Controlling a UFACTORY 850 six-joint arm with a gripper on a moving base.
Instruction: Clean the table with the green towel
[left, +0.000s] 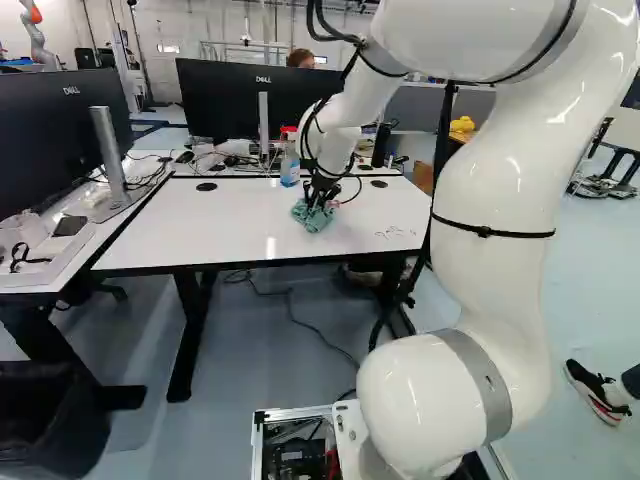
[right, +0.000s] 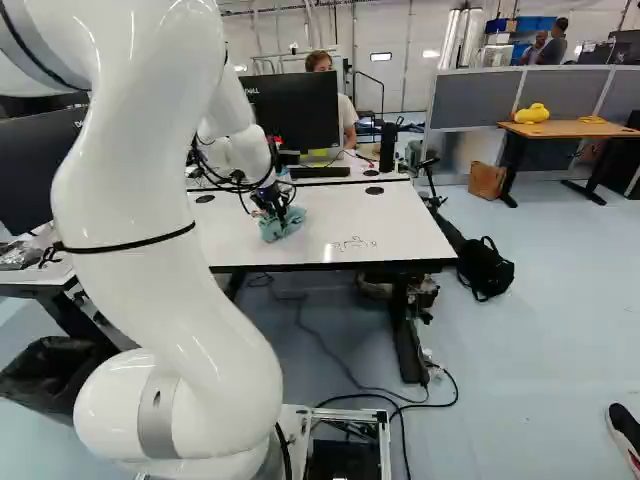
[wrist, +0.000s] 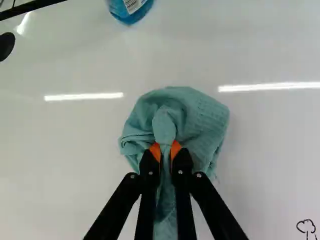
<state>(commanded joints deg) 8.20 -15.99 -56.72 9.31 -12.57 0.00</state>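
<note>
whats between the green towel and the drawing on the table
Only bare white tabletop lies between the towel and the drawing, in the wrist view.

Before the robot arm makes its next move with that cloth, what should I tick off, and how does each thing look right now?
1. Gripper has hold of the towel: ok, the cloth is bunched between its two orange pads.
2. Towel pressed firmly against the table: cannot tell; it is down at the tabletop, but pressure doesn't show.
3. Bottle of blue liquid not touching the towel: ok, bare tabletop lies between them.
4. Towel over the drawn marks: not ok, they lie off to its right in both base views.
5. Marks wiped away: not ok, dark lines are plainly visible.
</note>
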